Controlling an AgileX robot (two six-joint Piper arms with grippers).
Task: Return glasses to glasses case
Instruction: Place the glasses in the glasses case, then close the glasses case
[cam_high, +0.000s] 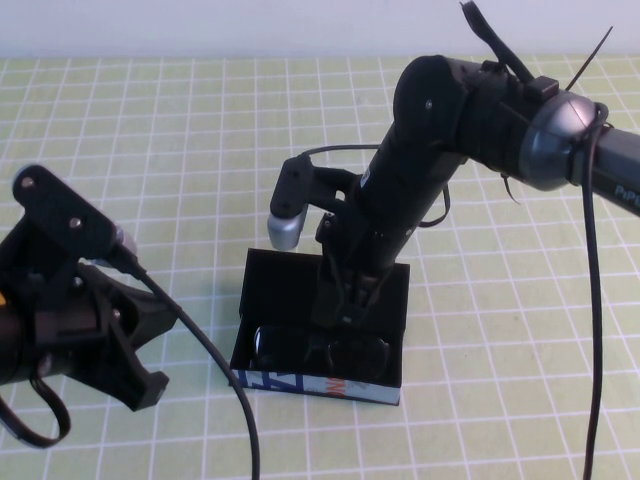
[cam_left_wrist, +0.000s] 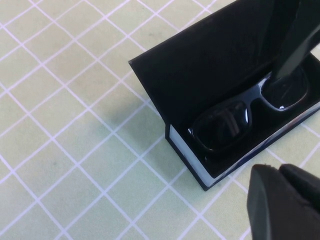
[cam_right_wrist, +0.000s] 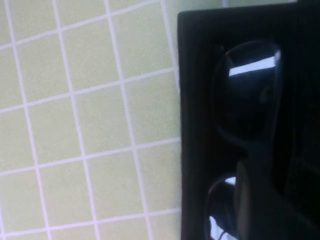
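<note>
While the glasses lie inside the open glasses case, close behind its light-blue printed front edge, the high view shows the right gripper reaching down above the case just above the bridge of the frame; from here it is not possible to tell how far its fingers stand apart or whether they grip the frame. The left gripper hangs off the case's left side, near it but not touching, holding nothing that can be seen, and its opening cannot be judged either. In the left wrist view the glasses sit lens-front toward the case's pale front wall, with a dark finger of the right gripper coming down at the bridge end of the far lens; contact or a small gap cannot be told apart. The right wrist view looks straight down on one lens against the black lining, the case wall beside the green gridded mat. Judged from this, the placing step is nearly complete: a clean finish calls for lifting straight up so neither fingertip snags the frame or drags the case.
</note>
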